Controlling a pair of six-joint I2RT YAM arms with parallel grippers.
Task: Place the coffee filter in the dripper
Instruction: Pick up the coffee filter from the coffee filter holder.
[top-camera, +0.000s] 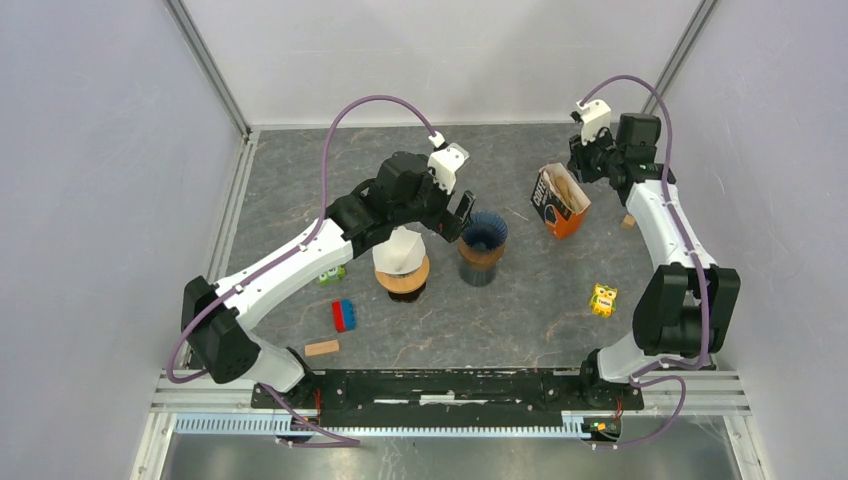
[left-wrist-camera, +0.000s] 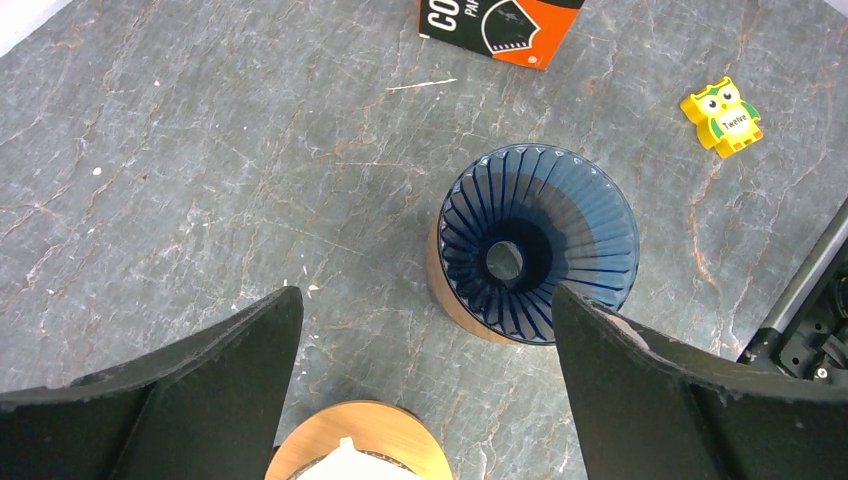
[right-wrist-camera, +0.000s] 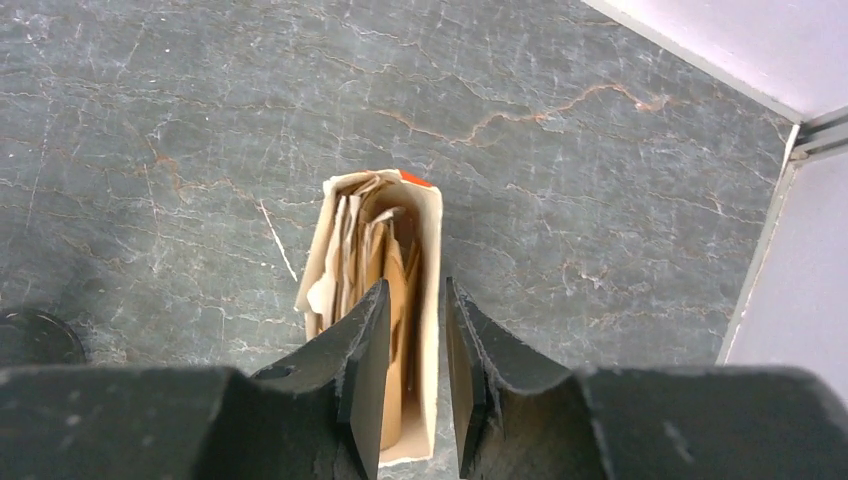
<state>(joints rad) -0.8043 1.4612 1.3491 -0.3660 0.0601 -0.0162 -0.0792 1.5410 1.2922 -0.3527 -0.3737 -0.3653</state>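
Observation:
The blue ribbed dripper (top-camera: 485, 232) sits on a brown cylindrical stand mid-table; in the left wrist view (left-wrist-camera: 538, 245) it is empty. An orange filter box (top-camera: 560, 199) stands open to its right, with brown paper filters (right-wrist-camera: 372, 255) inside. My left gripper (top-camera: 461, 214) hovers just left of the dripper, wide open and empty (left-wrist-camera: 425, 335). My right gripper (top-camera: 583, 166) hovers over the box's far right side. Its jaws are only narrowly apart (right-wrist-camera: 414, 292), above the box's right wall, and hold nothing.
A white cone on a round wooden base (top-camera: 402, 264) stands under my left wrist, close to the dripper. A yellow owl toy (top-camera: 602, 299) lies front right. A blue-red block (top-camera: 343, 315), a wooden block (top-camera: 321, 348) and a green toy (top-camera: 333, 273) lie front left.

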